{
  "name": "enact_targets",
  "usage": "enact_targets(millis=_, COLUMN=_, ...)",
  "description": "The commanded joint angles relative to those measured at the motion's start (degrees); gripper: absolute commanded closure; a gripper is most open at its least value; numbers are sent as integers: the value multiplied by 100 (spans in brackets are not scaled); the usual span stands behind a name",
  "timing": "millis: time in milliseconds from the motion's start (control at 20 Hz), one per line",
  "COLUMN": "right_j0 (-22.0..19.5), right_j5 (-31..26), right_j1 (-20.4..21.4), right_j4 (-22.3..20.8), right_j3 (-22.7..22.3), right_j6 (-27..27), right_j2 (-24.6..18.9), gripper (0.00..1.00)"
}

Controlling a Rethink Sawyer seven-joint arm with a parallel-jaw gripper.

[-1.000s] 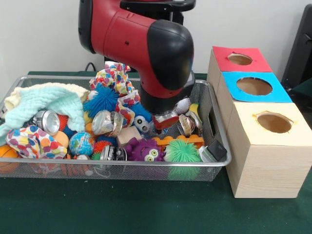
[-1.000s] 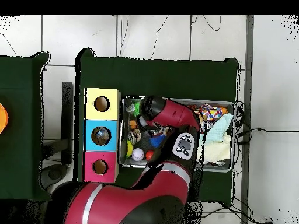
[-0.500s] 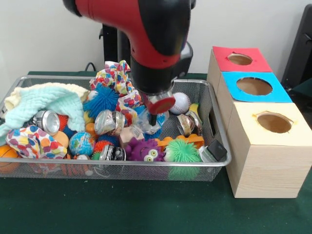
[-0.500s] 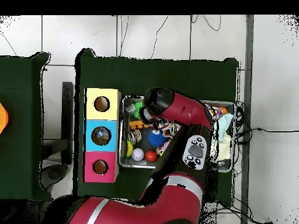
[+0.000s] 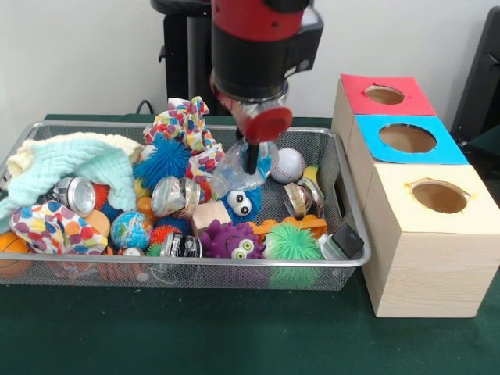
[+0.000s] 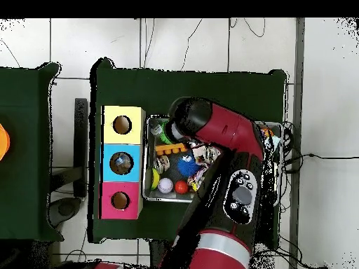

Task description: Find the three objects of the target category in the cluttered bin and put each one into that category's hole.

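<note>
In the front view the jaws (image 5: 251, 160) hung just above the middle of the bin (image 5: 348, 201), in the upper centre of the frame, and appeared to be closed on a crumpled piece of clear plastic (image 5: 237, 173) that dangled below the red disc at the wrist. The plastic's lower end sat close over the blue googly-eyed toy (image 5: 241, 201); whether it touched could not be told. The bin lay on the green desk (image 5: 195, 328), filling the left and centre of the frame and packed with spiky balls, cloths and shiny wrapped things. The three wooden boxes stood just beside the bin at the right of the frame: the red-topped box (image 5: 385, 94) farthest back, the blue-topped box (image 5: 408, 138) in the middle, the plain yellow-topped box (image 5: 439, 195) nearest the camera. From the jaws every hole lay to frame right, so the coming move looked likely to be a sideways carry over the bin's right rim. Which hole suited the plastic could not be judged.
</note>
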State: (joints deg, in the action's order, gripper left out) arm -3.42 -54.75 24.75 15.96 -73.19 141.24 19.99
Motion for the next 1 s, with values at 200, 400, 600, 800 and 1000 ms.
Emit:
enact_targets(millis=200, right_j0=258, right_j5=-325, right_j1=699, right_j4=-221, right_j3=-727, right_j6=-184, right_j2=-630, gripper=100)
enact_targets(millis=400, right_j0=464, right_j5=-679, right_j1=914, right_j4=-242, right_j3=-687, right_j6=64, right_j2=-482, gripper=100)
enact_targets(millis=600, right_j0=750, right_j5=-766, right_j1=1154, right_j4=-228, right_j3=-838, right_j6=383, right_j2=-310, gripper=100)
enact_targets(millis=800, right_j0=1034, right_j5=-806, right_j1=1273, right_j4=-133, right_j3=-949, right_j6=776, right_j2=-190, gripper=100)
enact_targets(millis=1000, right_j0=1296, right_j5=-703, right_j1=1253, right_j4=6, right_j3=-1082, right_j6=1161, right_j2=-123, gripper=100)
